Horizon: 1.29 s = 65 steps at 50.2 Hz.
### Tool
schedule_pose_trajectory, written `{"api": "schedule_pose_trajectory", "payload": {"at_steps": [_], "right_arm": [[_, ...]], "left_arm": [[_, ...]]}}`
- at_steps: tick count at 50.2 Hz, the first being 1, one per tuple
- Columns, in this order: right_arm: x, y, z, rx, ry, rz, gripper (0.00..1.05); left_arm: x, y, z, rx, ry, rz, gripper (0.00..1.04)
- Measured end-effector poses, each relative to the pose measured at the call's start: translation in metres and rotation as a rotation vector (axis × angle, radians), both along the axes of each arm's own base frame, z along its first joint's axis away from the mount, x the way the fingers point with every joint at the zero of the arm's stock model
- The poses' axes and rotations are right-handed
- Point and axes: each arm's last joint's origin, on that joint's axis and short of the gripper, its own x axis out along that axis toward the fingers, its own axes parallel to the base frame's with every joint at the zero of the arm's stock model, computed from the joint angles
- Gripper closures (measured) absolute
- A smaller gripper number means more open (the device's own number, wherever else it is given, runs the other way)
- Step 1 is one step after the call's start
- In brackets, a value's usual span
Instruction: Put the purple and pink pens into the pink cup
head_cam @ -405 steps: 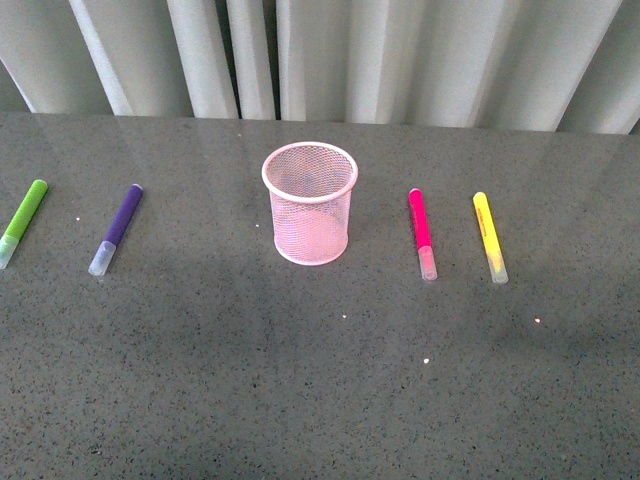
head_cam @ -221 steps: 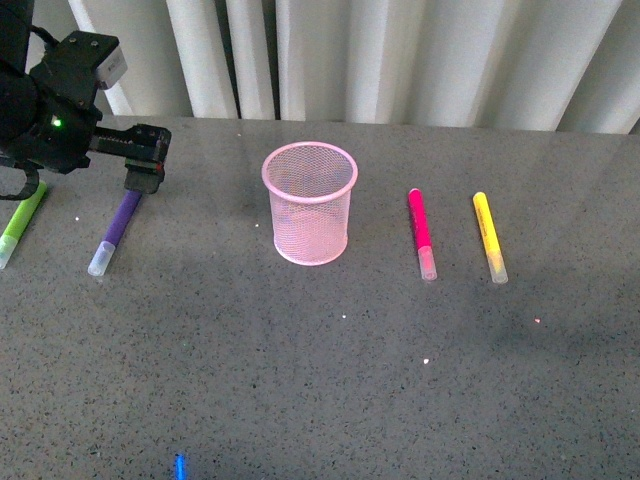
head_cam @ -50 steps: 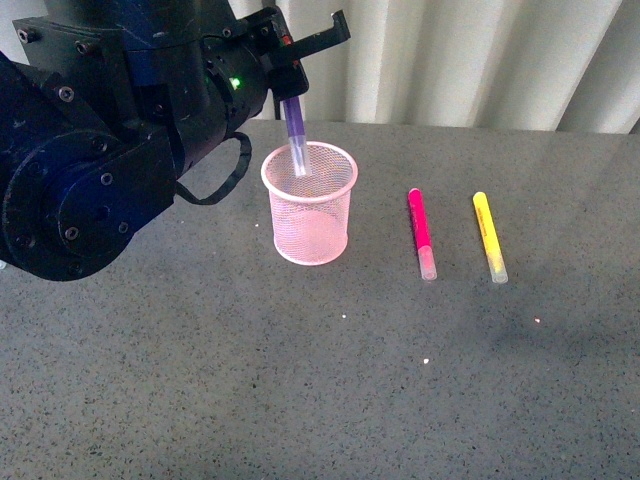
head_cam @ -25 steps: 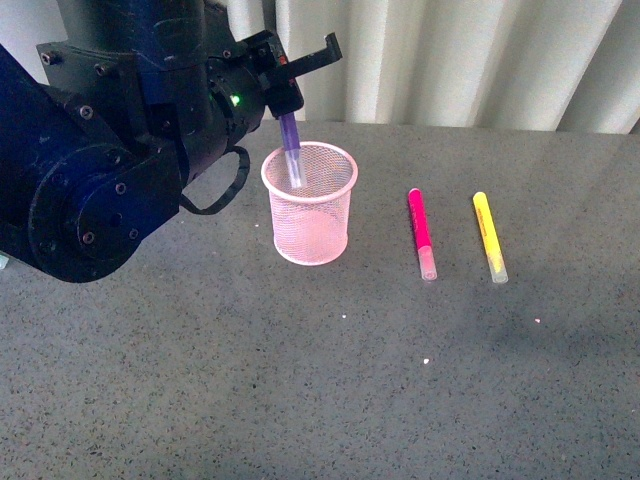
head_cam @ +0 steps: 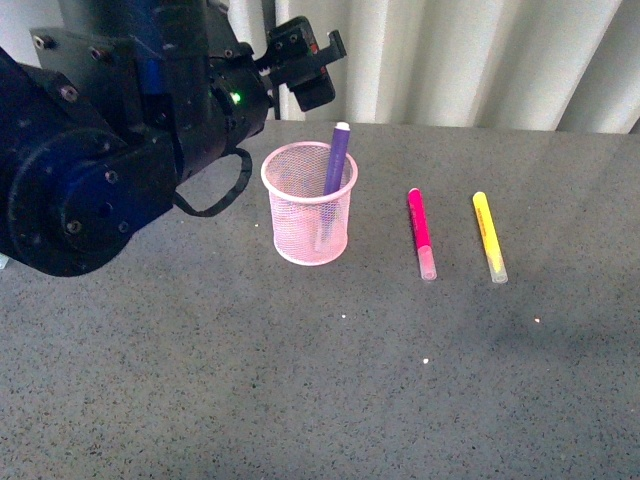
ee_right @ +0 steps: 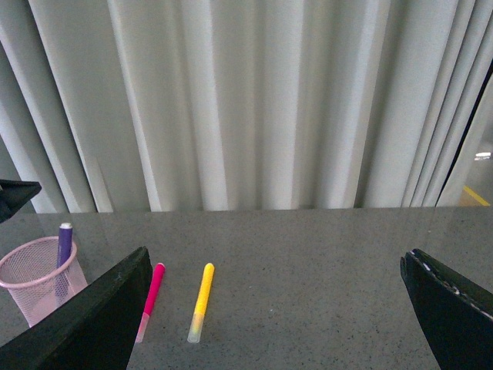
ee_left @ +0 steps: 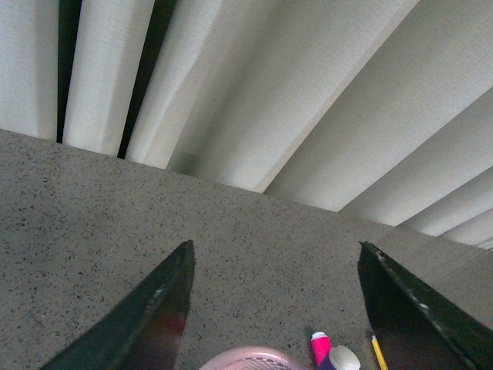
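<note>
Grey speckled tabletop (head_cam: 300,380) runs back to pale curtains (head_cam: 450,60). On my left, the left gripper (head_cam: 308,62) hovers above and just behind the pink cup (head_cam: 300,235), jaws spread wide with nothing between them. I see the purple pen (head_cam: 335,160) standing inside the cup, clear cap down, leaning on the right side of the rim. Right of the cup, the pink pen (head_cam: 421,225) lies flat on the table, with the yellow marker (head_cam: 488,235) near it but apart. My right gripper (ee_right: 277,258) is released too, holding nothing.
</note>
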Motion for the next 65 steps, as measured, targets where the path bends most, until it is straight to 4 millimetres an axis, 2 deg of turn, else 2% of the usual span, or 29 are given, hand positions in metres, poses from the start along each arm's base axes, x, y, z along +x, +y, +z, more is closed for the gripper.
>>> {"api": "schedule_pose_trajectory", "payload": {"at_steps": [7,12,19,24,29,35,41,43,45,47,55,65], "right_arm": [[0.0,0.0,0.0,0.0,0.0,0.0,0.07],[0.0,0.0,0.0,0.0,0.0,0.0,0.07],[0.0,0.0,0.0,0.0,0.0,0.0,0.07],[0.0,0.0,0.0,0.0,0.0,0.0,0.07],[0.0,0.0,0.0,0.0,0.0,-0.001,0.07],[0.0,0.0,0.0,0.0,0.0,0.0,0.07],[0.0,0.0,0.0,0.0,0.0,0.0,0.07],[0.0,0.0,0.0,0.0,0.0,-0.001,0.07],[0.0,0.0,0.0,0.0,0.0,0.0,0.07],[0.0,0.0,0.0,0.0,0.0,-0.002,0.07],[0.0,0.0,0.0,0.0,0.0,0.0,0.07],[0.0,0.0,0.0,0.0,0.0,0.0,0.07]], "left_arm": [[-0.009,0.006,0.019,0.044,0.027,-0.024,0.18],[-0.023,0.015,0.036,0.124,0.048,-0.065,0.05],[-0.048,0.033,0.056,0.243,0.112,-0.139,0.07],[-0.075,0.057,0.067,0.314,0.172,-0.176,0.07],[-0.098,0.075,0.074,0.358,0.162,-0.158,0.07],[-0.102,0.08,0.084,0.375,0.121,-0.146,0.07],[-0.102,0.079,0.082,0.389,0.124,-0.148,0.07],[-0.103,0.08,0.077,0.431,0.052,-0.037,0.14],[-0.113,0.086,0.071,0.448,-0.057,0.126,0.24],[-0.122,0.093,0.069,0.44,-0.109,0.186,0.31],[-0.151,0.115,0.075,0.419,-0.198,0.249,0.6],[-0.18,0.131,0.063,0.427,-0.198,0.248,0.96]]}}
